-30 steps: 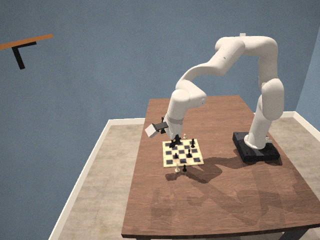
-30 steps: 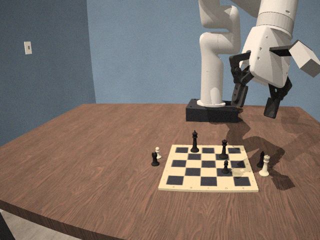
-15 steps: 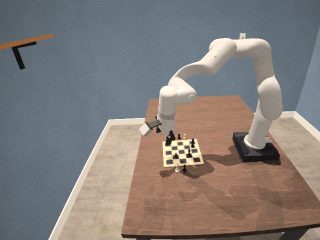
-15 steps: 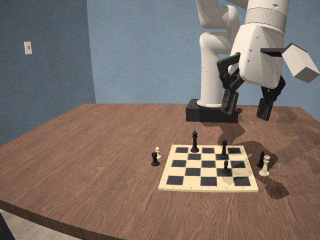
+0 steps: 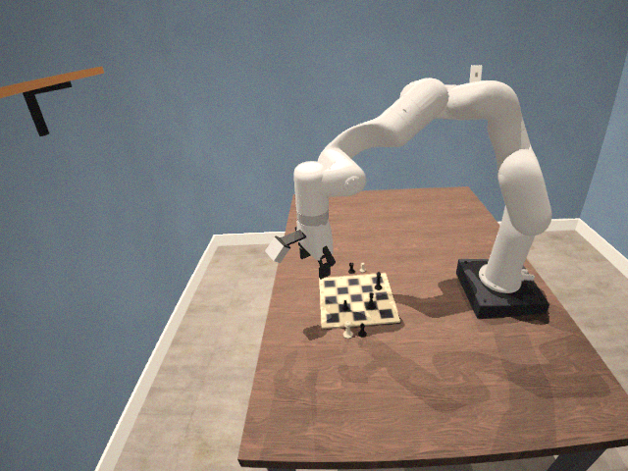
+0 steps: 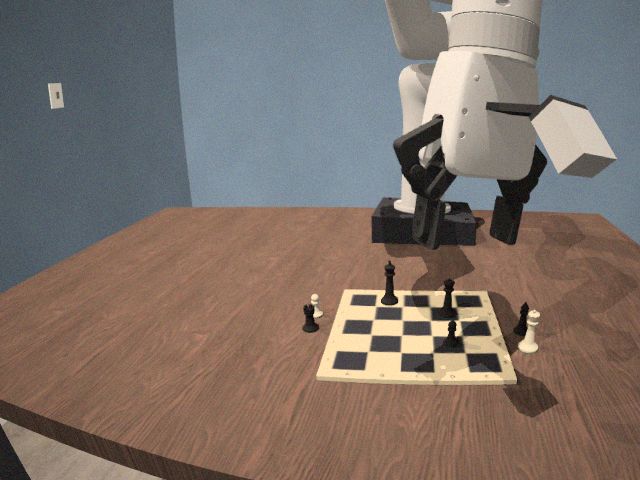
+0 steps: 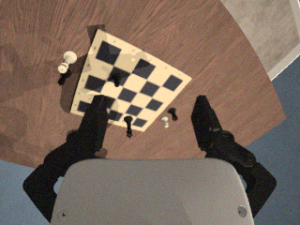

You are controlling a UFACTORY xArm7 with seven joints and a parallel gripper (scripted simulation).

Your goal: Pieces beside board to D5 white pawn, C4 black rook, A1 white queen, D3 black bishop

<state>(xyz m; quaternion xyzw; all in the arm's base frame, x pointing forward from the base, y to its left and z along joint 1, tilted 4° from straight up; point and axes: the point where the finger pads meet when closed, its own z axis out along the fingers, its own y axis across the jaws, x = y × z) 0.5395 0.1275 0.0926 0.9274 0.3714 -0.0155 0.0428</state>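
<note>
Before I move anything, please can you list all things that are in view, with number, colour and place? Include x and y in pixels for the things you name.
board (image 5: 359, 324) (image 6: 413, 381) (image 7: 180, 77): one, cream and dark, on table
pieces on board: three, black, standing
rook (image 5: 351, 267) (image 6: 309, 319) (image 7: 172, 113), bishop (image 5: 362, 330) (image 6: 523, 320) (image 7: 64, 77): one each, black, beside board
pawn (image 5: 362, 267) (image 6: 315, 306) (image 7: 165, 122), queen (image 5: 347, 330) (image 6: 529, 333) (image 7: 68, 58): one each, white, beside board
table (image 5: 405, 405) (image 6: 206, 361) (image 7: 42, 28): one, brown, on floor
shelf (image 5: 55, 79): one, orange, wall
switch plate (image 5: 475, 73) (image 6: 55, 95): white, wall
arm (image 5: 525, 192) (image 6: 493, 31): one, white, above table
gripper (image 5: 315, 261) (image 6: 467, 238) (image 7: 150, 106): one, black fingers, open

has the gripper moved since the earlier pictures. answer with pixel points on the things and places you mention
Yes, in the exterior view the gripper (image 5: 314, 262) (image 6: 467, 241) (image 7: 150, 106) has shifted left, judged against the black base (image 5: 512, 309) (image 6: 387, 229).
</note>
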